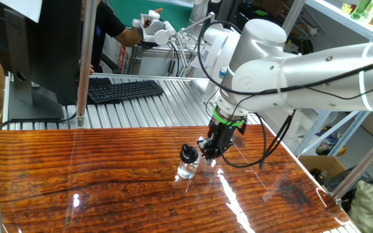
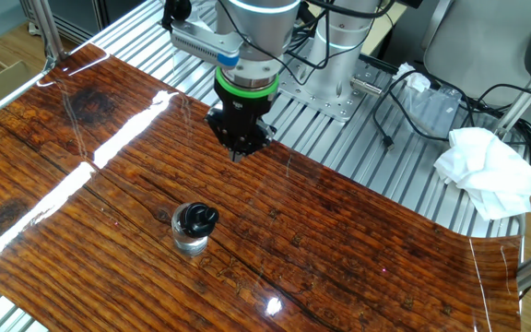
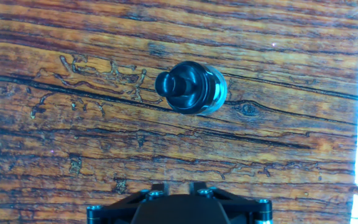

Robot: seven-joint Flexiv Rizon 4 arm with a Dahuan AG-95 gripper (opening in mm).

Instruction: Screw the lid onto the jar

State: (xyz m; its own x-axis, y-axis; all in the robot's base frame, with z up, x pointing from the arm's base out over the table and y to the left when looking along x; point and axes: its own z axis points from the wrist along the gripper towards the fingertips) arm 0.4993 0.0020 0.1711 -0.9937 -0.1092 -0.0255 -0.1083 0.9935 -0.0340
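Lid [image 2: 194,218] sits on jar [image 2: 191,242], standing on the desk [image 2: 339,240] just beside the gripper [image 2: 240,148]. Gripper fully closed, holding nothing. Whether the lid is tight cannot be told; screwing may remain.

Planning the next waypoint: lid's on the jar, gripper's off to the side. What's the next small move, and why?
Probably open the gripper and shift it over the small black round lid. The lid already sits on the little clear glass jar, but the gripper is shut, empty and apart from it above the wooden table, so it cannot turn the lid yet.

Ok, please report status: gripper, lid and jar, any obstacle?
Gripper shut, empty, clear of jar. Lid sits atop jar. No obstacle on table.
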